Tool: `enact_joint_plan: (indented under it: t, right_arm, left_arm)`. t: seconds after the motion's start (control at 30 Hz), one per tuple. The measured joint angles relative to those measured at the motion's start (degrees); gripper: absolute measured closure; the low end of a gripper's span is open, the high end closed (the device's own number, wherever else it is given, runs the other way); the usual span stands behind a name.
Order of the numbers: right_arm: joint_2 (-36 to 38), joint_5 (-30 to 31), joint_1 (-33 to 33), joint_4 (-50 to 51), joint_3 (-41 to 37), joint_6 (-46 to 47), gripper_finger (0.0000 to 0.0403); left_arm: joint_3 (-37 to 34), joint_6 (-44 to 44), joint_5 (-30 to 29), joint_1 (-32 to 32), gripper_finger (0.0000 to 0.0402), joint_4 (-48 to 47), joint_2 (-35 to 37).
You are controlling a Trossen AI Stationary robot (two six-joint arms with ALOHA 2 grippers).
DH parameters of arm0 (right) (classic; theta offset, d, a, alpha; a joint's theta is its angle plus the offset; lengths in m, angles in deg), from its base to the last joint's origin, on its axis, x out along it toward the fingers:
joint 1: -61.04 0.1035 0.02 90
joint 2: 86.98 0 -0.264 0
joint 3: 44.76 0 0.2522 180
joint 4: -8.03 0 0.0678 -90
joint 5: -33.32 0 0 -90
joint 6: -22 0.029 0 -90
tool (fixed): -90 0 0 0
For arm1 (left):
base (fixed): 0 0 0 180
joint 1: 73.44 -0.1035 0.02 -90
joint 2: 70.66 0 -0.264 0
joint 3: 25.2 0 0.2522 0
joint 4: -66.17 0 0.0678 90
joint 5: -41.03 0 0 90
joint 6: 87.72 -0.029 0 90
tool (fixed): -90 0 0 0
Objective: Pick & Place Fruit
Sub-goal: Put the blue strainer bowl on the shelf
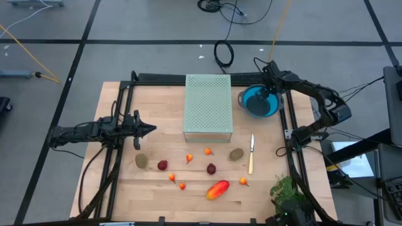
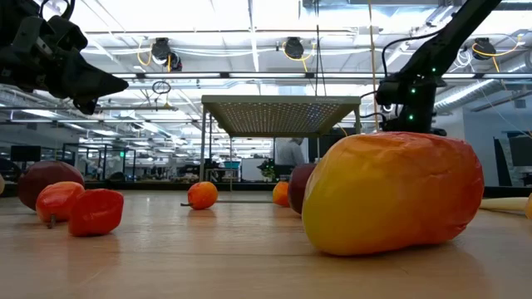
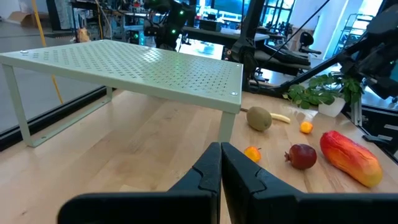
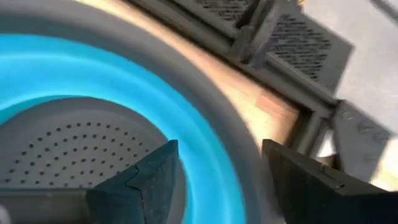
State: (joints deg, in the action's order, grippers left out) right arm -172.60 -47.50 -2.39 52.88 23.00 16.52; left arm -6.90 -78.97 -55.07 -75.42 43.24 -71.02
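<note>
Pale wood planks make up the table (image 1: 157,194) in the high view, and the fruit lies loose across the lower middle of the frame: the mango (image 1: 217,189) lowest, two kiwis (image 1: 142,161) toward the left and right of the row, dark-red balls (image 1: 162,165) and tiny orange-red pieces (image 1: 189,158) between them, with a knife (image 1: 251,154) just right of the right kiwi. The right gripper (image 1: 266,97) hangs over the rim of a blue colander bowl (image 1: 259,107) at upper right, beside a pale green perforated rack (image 1: 208,103); the left gripper (image 1: 149,130) waits at left of centre, fingers clenched on nothing. Nothing looks placed yet, so I judge the job barely begun, the right arm lining up on the bowl's rim; next it needs a firm pinch on that rim, or a reach to the fruit. From table height, the mango (image 2: 391,195) fills the right of the frame, red pieces (image 2: 96,211) sit at lower left, and a lit workshop with ceiling lamps lies behind. Left wrist view: closed fingers (image 3: 214,177) at bottom centre, rack (image 3: 137,65) across the upper left, leafy greens (image 3: 320,90) at right. Right wrist view: parted fingers (image 4: 152,177) straddle the bowl's grey rim (image 4: 236,134), gripping nothing that I can see.
</note>
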Motion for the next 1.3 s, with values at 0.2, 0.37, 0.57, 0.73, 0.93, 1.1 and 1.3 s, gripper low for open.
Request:
enact_joint_plan:
  t: [0.2, 0.37, 0.57, 0.73, 0.93, 1.1, 1.3]
  right_arm:
    - [-1.0, -0.4, -0.9, 0.3, 0.0, 0.0, 0.0198]
    - [-1.0, -0.6, -0.9, 0.4, 0.0, -0.4, 0.0215]
    - [-0.9, -0.5, -0.9, 1.1, 0.0, 0.0, 0.0272]
    - [-0.8, -0.5, -0.9, 1.3, 0.0, -0.1, 0.0335]
    - [-0.8, -0.8, -0.9, 1.7, 0.0, -0.4, 0.0374]
    - [-0.8, -0.7, -0.9, 1.7, 0.0, -0.1, 0.0374]
    - [0.8, -1.1, -0.8, 1.9, 0.0, 1.6, 0.0375]
  left_arm:
    - [0.0, 0.0, 0.0, 0.0, 0.0392, 0.0, 0.0]
    - [0.0, 0.0, 0.0, 0.0, 0.0392, 0.0, 0.0]
    - [0.0, 0.0, 0.0, 0.0, 0.0392, 0.0, 0.0]
    - [0.0, 0.0, 0.0, 0.0, 0.0392, 0.0, 0.0]
    - [0.0, 0.0, 0.0, 0.0, 0.0392, 0.0, 0.0]
    - [0.0, 0.0, 0.0, 0.0, 0.0392, 0.0, 0.0]
    - [0.0, 0.0, 0.0, 0.0, 0.0392, 0.0, 0.0]
